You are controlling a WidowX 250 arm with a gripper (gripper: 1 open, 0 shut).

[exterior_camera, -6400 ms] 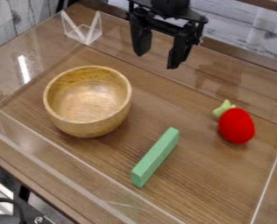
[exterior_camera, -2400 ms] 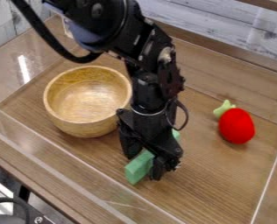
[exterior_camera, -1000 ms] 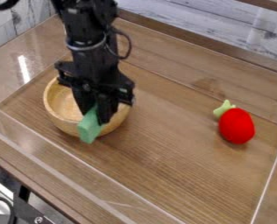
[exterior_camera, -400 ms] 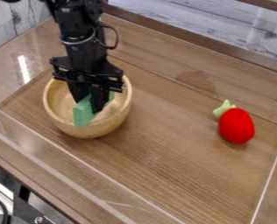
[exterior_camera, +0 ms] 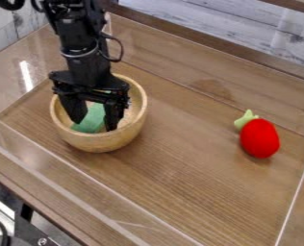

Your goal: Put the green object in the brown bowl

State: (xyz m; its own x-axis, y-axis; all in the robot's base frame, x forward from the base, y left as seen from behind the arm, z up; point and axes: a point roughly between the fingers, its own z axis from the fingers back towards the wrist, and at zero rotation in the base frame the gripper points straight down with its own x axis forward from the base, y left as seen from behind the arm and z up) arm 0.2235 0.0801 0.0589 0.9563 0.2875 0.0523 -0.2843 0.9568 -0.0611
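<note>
The brown bowl point(exterior_camera: 132, 127) sits left of centre on the wooden table. Inside it lies the green object point(exterior_camera: 90, 118), a light-green bar partly hidden by the arm and the bowl's wall. My gripper point(exterior_camera: 91, 122) points straight down into the bowl. Its black fingers point(exterior_camera: 116, 111) are spread apart on either side of the bar, open, and no longer pinch it.
A red strawberry-like toy point(exterior_camera: 258, 137) with a small green top lies at the right. Clear acrylic walls point(exterior_camera: 64, 183) fence the wooden table along the front and the left side.
The gripper carried the green bar left and down into the bowl. Its fingers have since spread apart, letting go of the bar.
</note>
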